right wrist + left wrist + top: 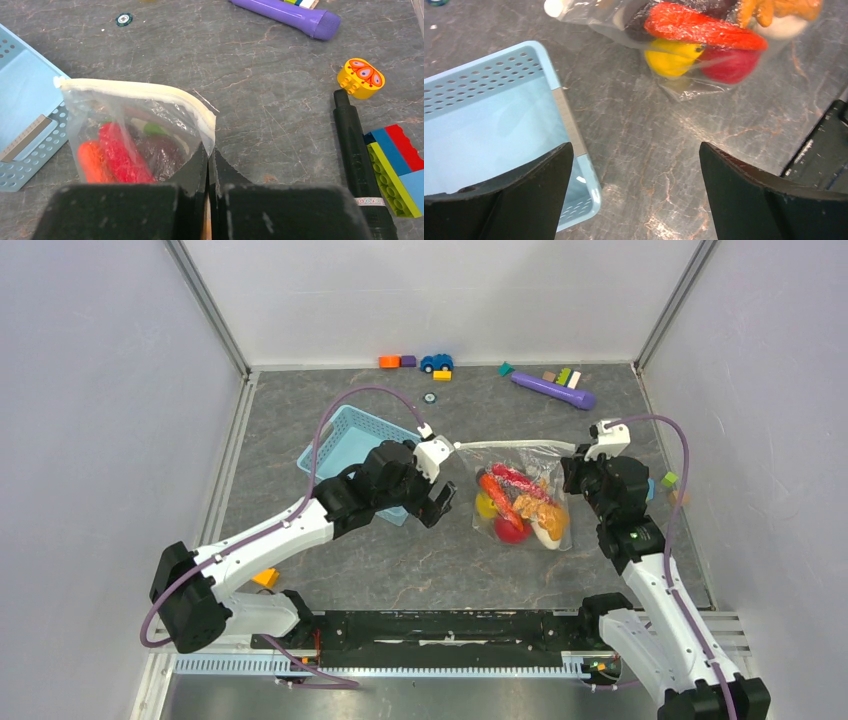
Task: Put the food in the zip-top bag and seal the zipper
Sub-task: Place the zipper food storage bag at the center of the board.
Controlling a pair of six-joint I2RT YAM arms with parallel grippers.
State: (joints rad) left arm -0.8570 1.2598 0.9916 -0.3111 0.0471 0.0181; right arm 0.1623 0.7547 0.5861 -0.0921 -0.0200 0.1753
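Sealing looked the step in hand: food (515, 505) lay inside the bag (165, 112), which hung from our right jaws. Our right jaws pinched its zipper (135, 90) corner; our left jaws gaped empty beside it, the slider already at the end (57, 81) on their side.

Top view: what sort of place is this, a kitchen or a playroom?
Most likely a robot test bench: plain white walls box in a grey table, two robot arms are bolted at its near edge, and the goods are toys, plastic food in a zip-top bag and building blocks.
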